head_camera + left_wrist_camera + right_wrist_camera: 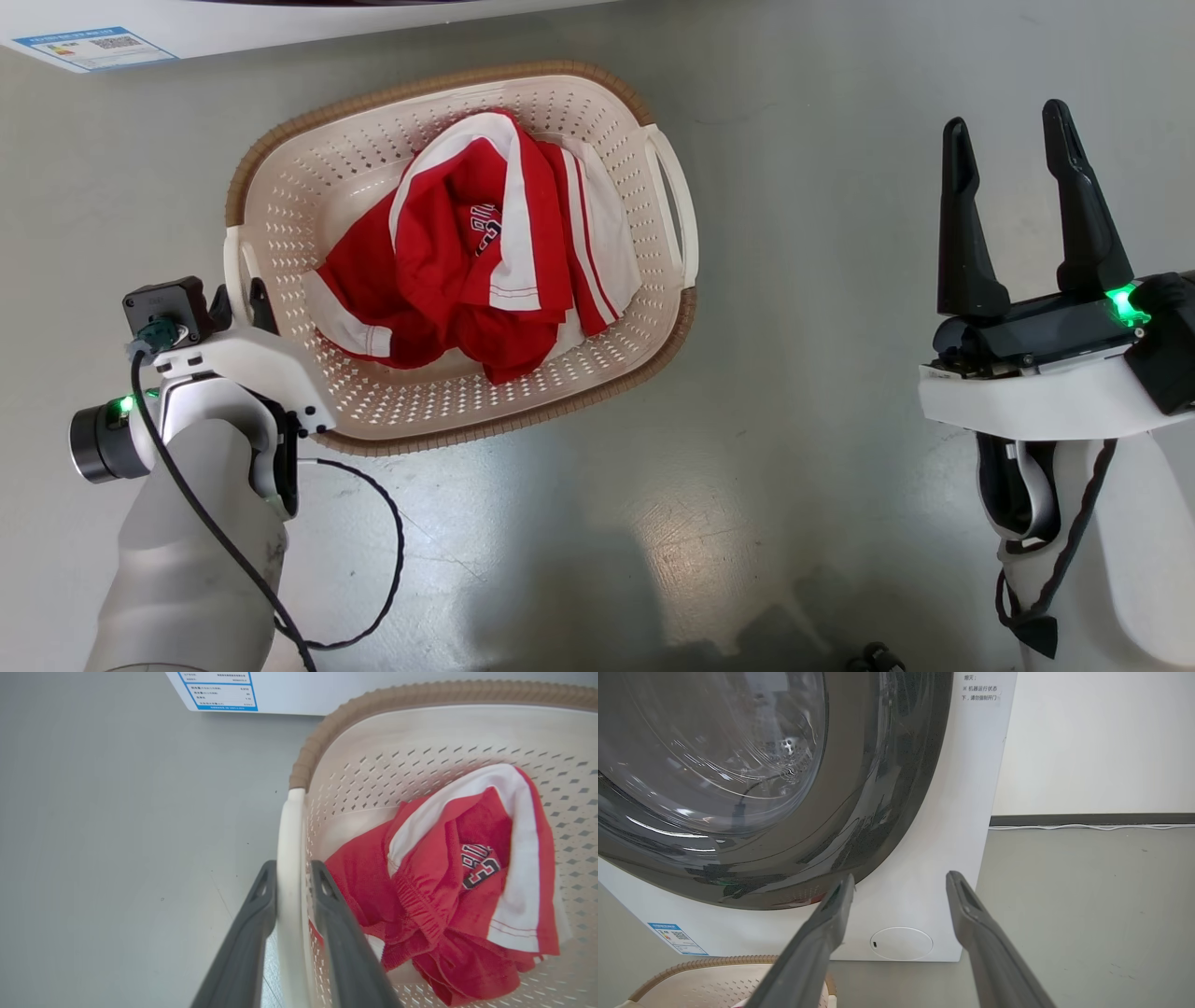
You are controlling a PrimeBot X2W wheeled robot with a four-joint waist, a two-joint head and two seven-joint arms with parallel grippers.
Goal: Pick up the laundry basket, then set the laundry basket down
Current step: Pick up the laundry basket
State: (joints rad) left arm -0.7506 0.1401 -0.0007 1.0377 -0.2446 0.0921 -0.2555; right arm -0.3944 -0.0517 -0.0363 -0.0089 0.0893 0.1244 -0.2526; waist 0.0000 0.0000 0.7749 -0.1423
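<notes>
Currently we find the laundry basket (pixel 317 187) (pixel 373 756) on the left half of the scene, just in front of the washer (pixel 280 23) (pixel 924 858), over the grey floor (pixel 794 420). We cannot tell whether its base touches the floor. Its long axis runs slantwise, with the brown rim (pixel 308 126) toward the washer.

A crumpled red-and-white garment (pixel 467 261) (pixel 444 886) lies inside, covering most of the bottom.

The left gripper (pixel 238 303) (pixel 292 872) is opening around the basket's left loop handle (pixel 289 835), with one dark finger on the outer side and the other on the inner side, both close to the cream bar. A black cable (pixel 392 541) loops from that wrist along the near floor.

The opposite handle (pixel 677 205) on the right side of the basket is free.

The right gripper (pixel 1008 126) (pixel 901 879) stands well apart to the right of the basket, released, with its fingers spread and nothing between them. They point toward the washer's white front, below its dark round door (pixel 738 765).

A blue-edged label (pixel 93 47) (pixel 219 690) (pixel 677 939) sits low on the washer's left corner, beyond the basket.
</notes>
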